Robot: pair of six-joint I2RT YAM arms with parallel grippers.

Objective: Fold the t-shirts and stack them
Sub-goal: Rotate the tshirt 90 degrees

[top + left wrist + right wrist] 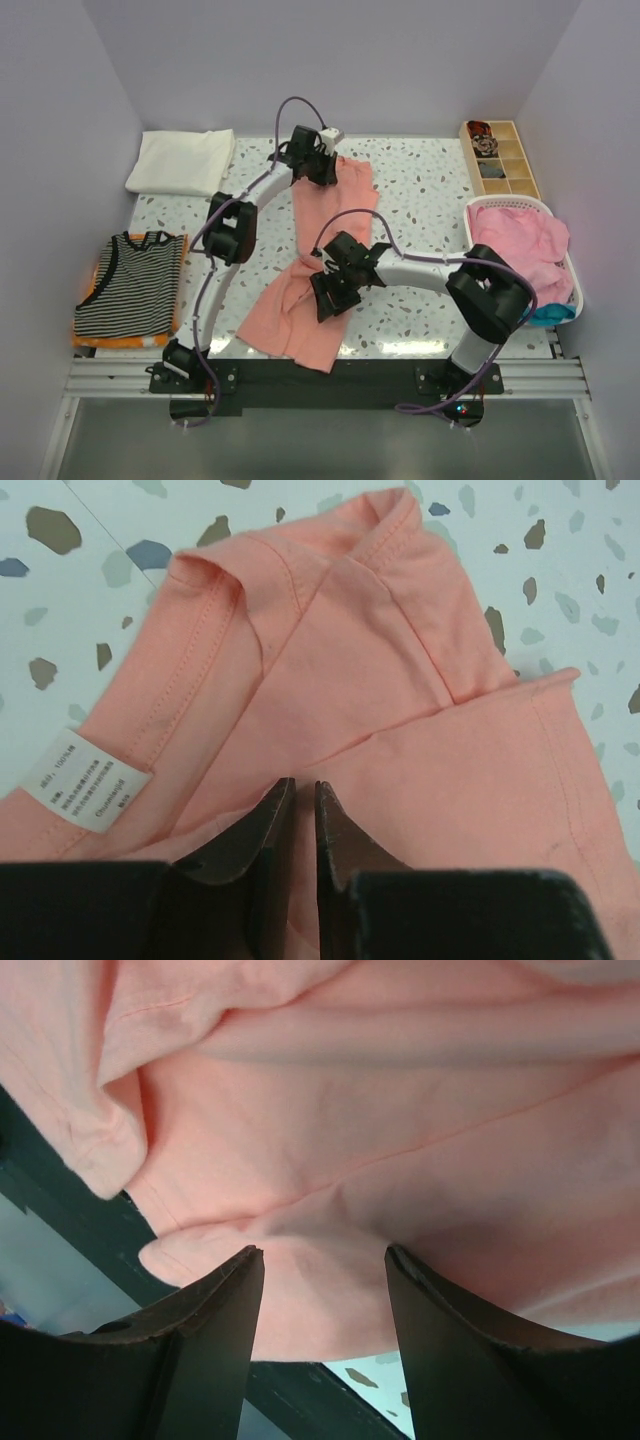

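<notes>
The salmon-pink t-shirt (340,210) lies crumpled lengthwise down the middle of the table, its lower end at the front edge. My left gripper (322,170) is at the shirt's far end, by the collar. In the left wrist view its jaws (305,785) are pressed almost together on a fold of the shirt (400,680), next to the white neck label (88,780). My right gripper (335,290) is over the shirt's lower part. In the right wrist view it (325,1252) is open, with the shirt's bunched cloth (350,1110) between and beyond the fingers.
A striped t-shirt (130,285) lies folded on an orange one at the left. A folded white tee (180,160) is at the back left. A white basket (573,285) with pink and teal clothes stands right. A wooden compartment box (497,155) is back right.
</notes>
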